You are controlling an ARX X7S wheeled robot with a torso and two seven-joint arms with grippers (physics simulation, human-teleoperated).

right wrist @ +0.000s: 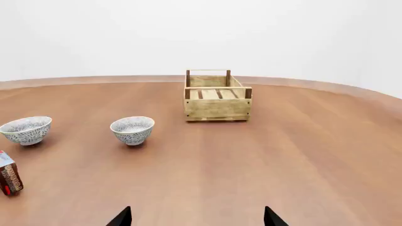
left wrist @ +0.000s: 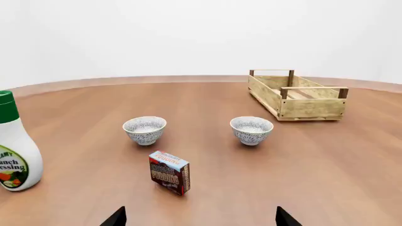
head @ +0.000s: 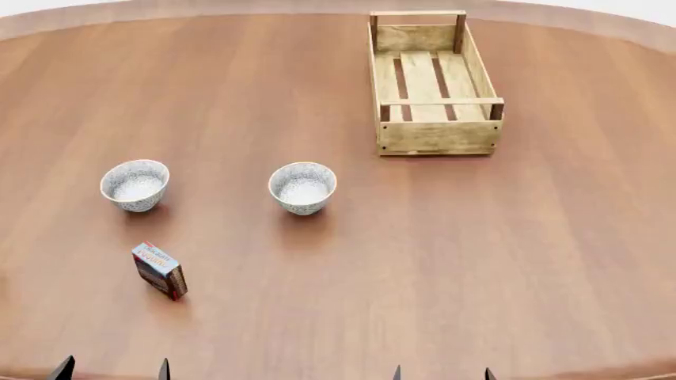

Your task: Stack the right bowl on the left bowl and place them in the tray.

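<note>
**A:** While both arms hang back at the bottom edge of the head view, the left gripper [head: 114,369] and the right gripper [head: 442,372] show only dark fingertips, jaws spread wide and released, nothing between them.

**B:** And the bowls?

**A:** Two patterned ones, upright on the brown bench [head: 507,253]. The left bowl [head: 135,184] sits left of centre in the head view, the right bowl [head: 302,187] near the middle, level with it and well apart. Neither is stacked, neither touched.

**B:** The tray?

**A:** The tray [head: 436,136] lies at the upper right of centre, a long light-wood crate with slatted bottom and darker corner posts, its short end facing us. It's apart from both bowls, nearer the right one.

**B:** Anything else out there?

**A:** A small printed box [head: 161,271] standing on end at lower left, below the left bowl. In the left wrist view a ranch dressing bottle [left wrist: 16,150] with a green cap stands at the left edge, to the left of the box and the bowls.
</note>
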